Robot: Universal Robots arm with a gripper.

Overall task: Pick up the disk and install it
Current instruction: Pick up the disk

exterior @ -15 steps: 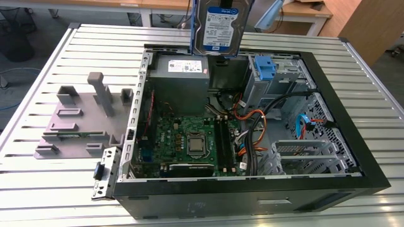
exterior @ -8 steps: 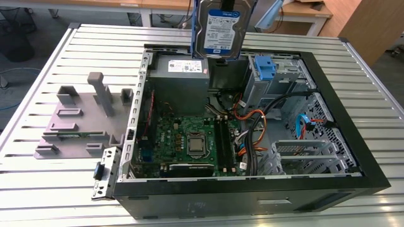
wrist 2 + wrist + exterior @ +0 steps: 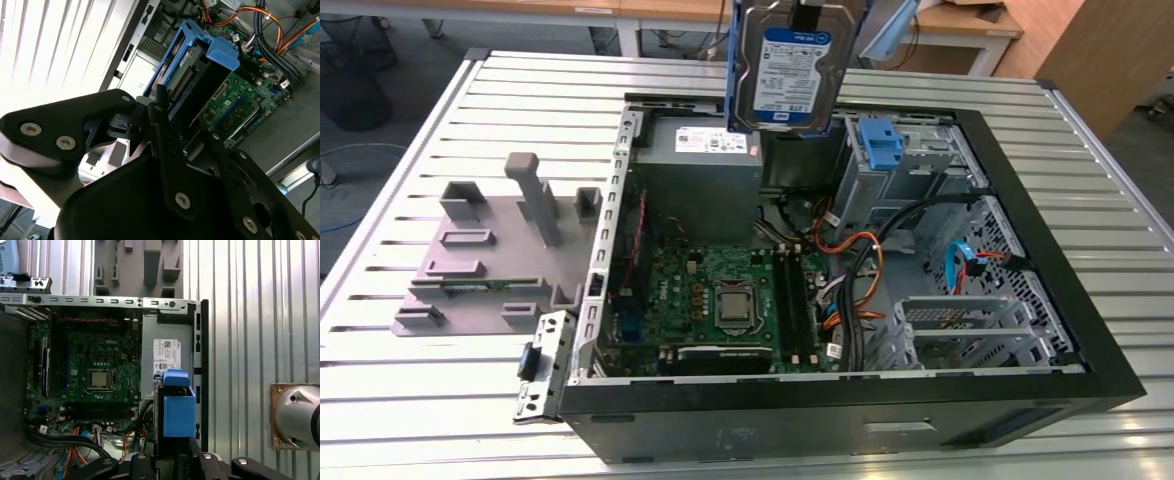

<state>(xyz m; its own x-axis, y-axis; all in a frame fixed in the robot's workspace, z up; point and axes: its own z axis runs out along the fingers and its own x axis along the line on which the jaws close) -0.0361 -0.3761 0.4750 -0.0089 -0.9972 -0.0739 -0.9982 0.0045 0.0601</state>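
Disk (image 3: 783, 70) hangs upright above open computer case (image 3: 854, 420), clear of it; pincer (image 3: 162, 102) closed on it. We judge pick-up done, installation not yet: disk seated in no bay. Case rests on slatted bench (image 3: 454, 380).

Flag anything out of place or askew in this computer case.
Only the disk stands out: it hangs on edge in the gripper above the power supply, not seated anywhere in the computer case. No damage or spills show.
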